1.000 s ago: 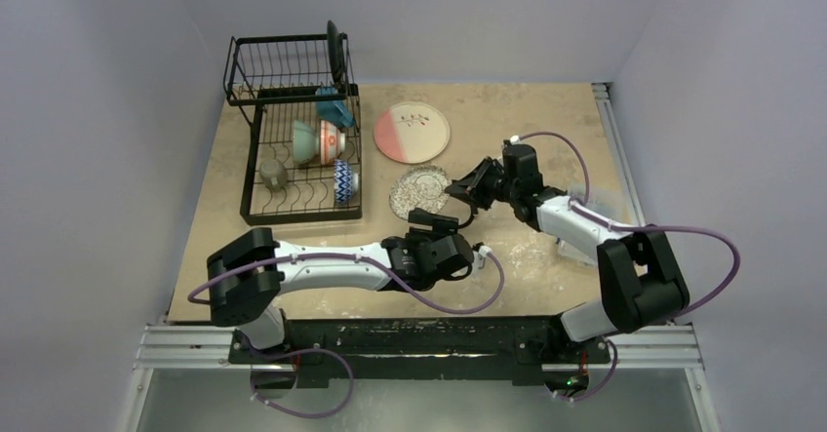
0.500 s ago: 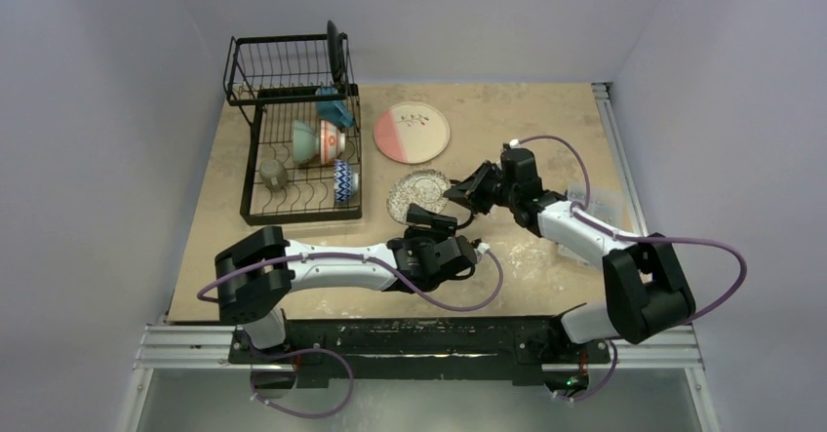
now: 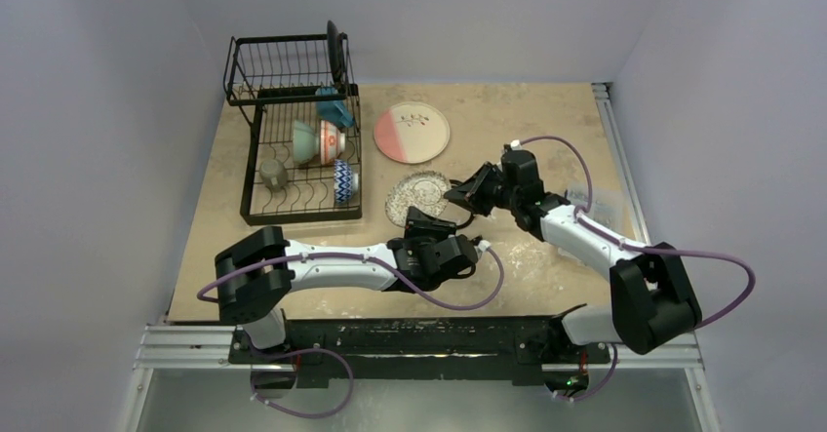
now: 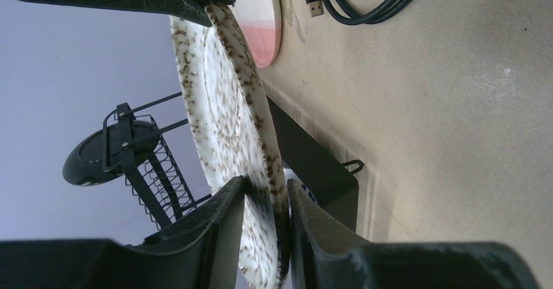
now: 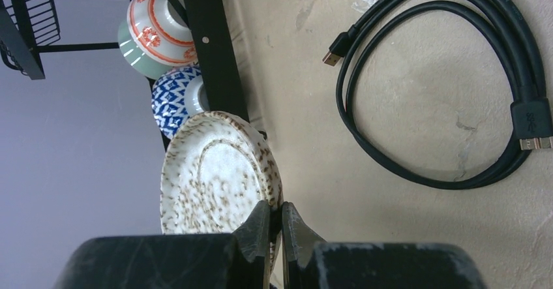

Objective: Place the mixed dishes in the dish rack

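The speckled grey small plate (image 3: 417, 196) is tilted up off the table, just right of the dish rack (image 3: 302, 216). My right gripper (image 3: 454, 194) is shut on its right rim (image 5: 274, 205). My left gripper (image 3: 421, 219) reaches from the near side, and both its fingers are closing on the plate's near rim (image 4: 266, 183). The pink-and-white large plate (image 3: 412, 131) lies flat behind it. In the rack sit a mint-green bowl (image 3: 303, 141), a red-patterned bowl (image 3: 332, 142), a blue-handled mug (image 3: 334, 112), a small grey cup (image 3: 272, 173) and a black plate (image 3: 334, 52) standing on edge.
A black coiled cable (image 5: 443, 93) lies on the table right of the plate. A blue-patterned bowl (image 3: 343, 182) sits at the rack's right edge. A clear plastic box (image 3: 595, 203) is by the right arm. Walls close in on three sides.
My left gripper moved forward to the speckled plate's near rim and is closing from wide open onto it. The right gripper shifted slightly left, tilting the plate up.
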{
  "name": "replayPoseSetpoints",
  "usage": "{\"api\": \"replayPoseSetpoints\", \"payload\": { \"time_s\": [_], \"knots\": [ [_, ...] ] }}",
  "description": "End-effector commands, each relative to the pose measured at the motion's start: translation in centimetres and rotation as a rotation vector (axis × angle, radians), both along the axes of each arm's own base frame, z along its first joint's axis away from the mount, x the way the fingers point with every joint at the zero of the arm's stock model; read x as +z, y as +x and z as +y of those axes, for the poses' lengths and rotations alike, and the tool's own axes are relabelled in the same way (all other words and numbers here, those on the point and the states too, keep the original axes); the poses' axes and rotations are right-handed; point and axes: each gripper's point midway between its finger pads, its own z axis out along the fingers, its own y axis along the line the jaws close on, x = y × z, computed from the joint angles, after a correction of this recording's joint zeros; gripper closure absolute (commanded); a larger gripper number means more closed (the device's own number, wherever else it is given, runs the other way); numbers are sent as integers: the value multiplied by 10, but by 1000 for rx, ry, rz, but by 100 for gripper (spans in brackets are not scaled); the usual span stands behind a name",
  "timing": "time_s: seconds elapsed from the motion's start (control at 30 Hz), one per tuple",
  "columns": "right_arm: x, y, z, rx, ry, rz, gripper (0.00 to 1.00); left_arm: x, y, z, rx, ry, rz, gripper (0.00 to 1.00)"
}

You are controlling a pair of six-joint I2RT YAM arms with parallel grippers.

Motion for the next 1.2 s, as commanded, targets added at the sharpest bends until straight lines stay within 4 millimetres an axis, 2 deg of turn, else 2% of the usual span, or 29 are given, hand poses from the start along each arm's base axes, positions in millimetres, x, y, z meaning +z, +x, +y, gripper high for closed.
{"api": "replayPoseSetpoints", "payload": {
  "time_s": [0.0, 0.1, 0.17, 0.2, 0.3, 0.43, 0.57, 0.67, 0.73, 0.83, 1.0, 1.07, 1.17],
  "knots": [
    [25, 3, 4, -6, 49, -65, 100, 28, 3, -5, 8, -64, -51, 78],
    [26, 4, 3, 4, 23, -84, 100, 34, 2, -3, 9, -92, -53, 97],
    [27, 6, 0, 8, -13, -105, 100, 38, 0, -3, 5, -125, -50, 100],
    [27, 7, -2, 13, -34, -118, 97, 39, -1, -3, -2, -148, -39, 100],
    [31, 11, -7, 43, -122, -167, 70, 44, -6, -5, -28, -230, 1, 100],
    [48, 22, -29, 34, -301, -262, 45, 54, -9, -4, -36, -328, 35, 100],
    [65, 24, -61, -30, -468, -338, 31, 63, -8, 3, -10, -478, 123, 100],
    [66, 21, -84, -84, -569, -356, 29, 78, -3, 12, 14, -623, 179, 100],
    [58, 18, -99, -116, -631, -346, 29, 88, 0, 18, 24, -721, 210, 100],
    [33, 13, -118, -160, -717, -317, 29, 104, 5, 27, 33, -873, 241, 100],
    [-12, 6, -130, -218, -727, -302, 28, 135, 14, 50, 39, -1121, 232, 100],
    [-20, 4, -133, -235, -720, -326, 23, 148, 18, 61, 44, -1220, 211, 100],
    [-20, 3, -140, -254, -744, -363, 12, 164, 23, 80, 52, -1323, 160, 100]
  ]
}}
